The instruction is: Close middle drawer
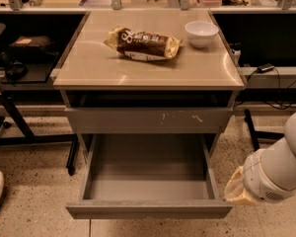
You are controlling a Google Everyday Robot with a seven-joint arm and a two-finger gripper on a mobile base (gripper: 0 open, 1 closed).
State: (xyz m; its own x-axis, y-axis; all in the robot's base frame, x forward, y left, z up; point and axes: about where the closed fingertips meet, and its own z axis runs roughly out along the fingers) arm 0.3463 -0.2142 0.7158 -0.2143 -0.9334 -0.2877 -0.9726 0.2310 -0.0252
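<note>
Grey and bare, the drawer (148, 210) stands pulled far out at 6 o'clock, below the scratched front (148, 120). The step in hand looks like the approach. The gripper (236, 188) hangs at 4 o'clock, just beside the drawer's right front corner, with nothing seen in its grasp. How wide it is, I cannot tell. Next it should swing round to the flat front and push toward 12 o'clock.
</note>
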